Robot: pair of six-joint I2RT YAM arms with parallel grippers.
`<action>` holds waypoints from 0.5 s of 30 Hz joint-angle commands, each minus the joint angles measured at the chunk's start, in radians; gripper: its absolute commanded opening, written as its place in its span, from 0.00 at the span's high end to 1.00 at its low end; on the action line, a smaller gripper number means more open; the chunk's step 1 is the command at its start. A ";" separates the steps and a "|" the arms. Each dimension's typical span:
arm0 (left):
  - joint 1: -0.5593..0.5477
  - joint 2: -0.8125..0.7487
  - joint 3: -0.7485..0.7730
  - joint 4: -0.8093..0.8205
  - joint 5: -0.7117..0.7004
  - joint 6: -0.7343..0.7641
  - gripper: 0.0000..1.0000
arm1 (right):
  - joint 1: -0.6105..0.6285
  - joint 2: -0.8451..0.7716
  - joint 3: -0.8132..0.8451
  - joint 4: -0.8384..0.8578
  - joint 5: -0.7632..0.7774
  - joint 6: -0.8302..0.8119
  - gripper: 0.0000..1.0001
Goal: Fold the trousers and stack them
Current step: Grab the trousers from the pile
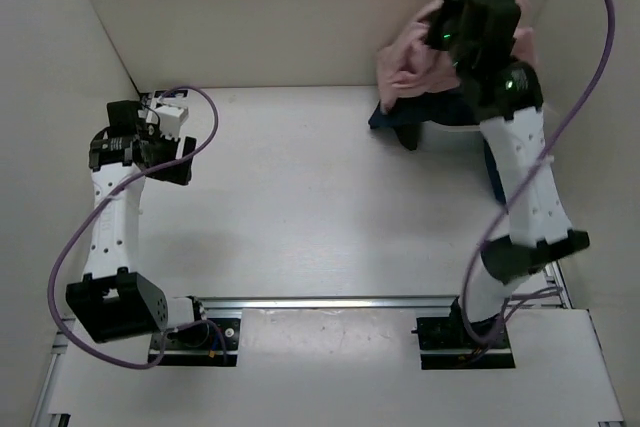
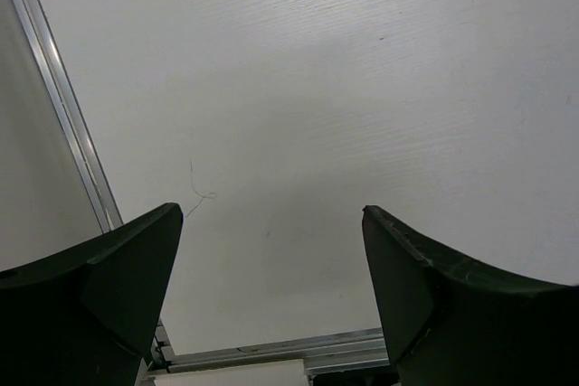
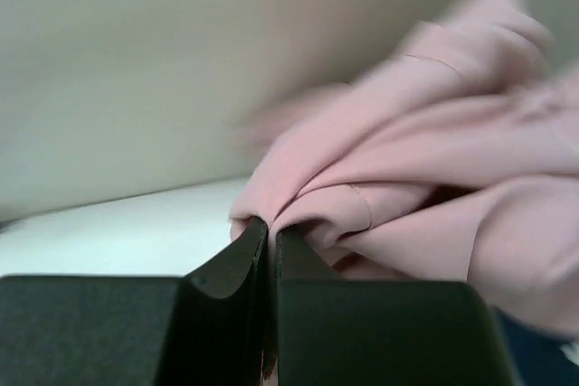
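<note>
Open room: table [image 1: 300, 207] is bare from 9 to 12 o'clock and through the centre. It is boxed in by the left wall [image 1: 60, 47], the far wall [image 1: 250, 7] and the right wall [image 1: 605, 97], with an aluminium rail [image 1: 330, 302] along the 6 o'clock edge.

Left gripper [image 2: 271, 219] hangs at about 9 o'clock near the left wall, fingers wide apart with nothing between them. Under it is only white tabletop, with a thin stray thread [image 2: 201, 194] lying on it.

Right arm reaches out to the 1 o'clock corner, tight against the far and right walls. Right gripper [image 3: 270, 228] has its fingers pressed together on a fold of the trousers [image 1: 408, 59]. The pink fabric is bunched and hangs off the fingertips, raised over the corner. The right wrist view is motion-blurred.

Below the trousers at 1 o'clock is a dark blue item [image 1: 400, 119], lying in and over a white bin by the far wall. Can't tell whether the trousers touch it.
</note>
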 commanded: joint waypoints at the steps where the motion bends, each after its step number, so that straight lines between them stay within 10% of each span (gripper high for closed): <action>1: 0.001 -0.105 -0.020 0.013 -0.010 -0.008 0.08 | 0.371 -0.218 0.008 0.197 0.062 -0.084 1.00; 6: 0.001 -0.152 -0.003 0.013 -0.054 -0.017 0.06 | 0.602 -0.229 -0.061 0.243 0.119 0.062 1.00; 15: 0.001 -0.171 0.051 0.013 -0.148 0.009 0.01 | 0.621 -0.129 -0.417 0.033 0.159 0.480 1.00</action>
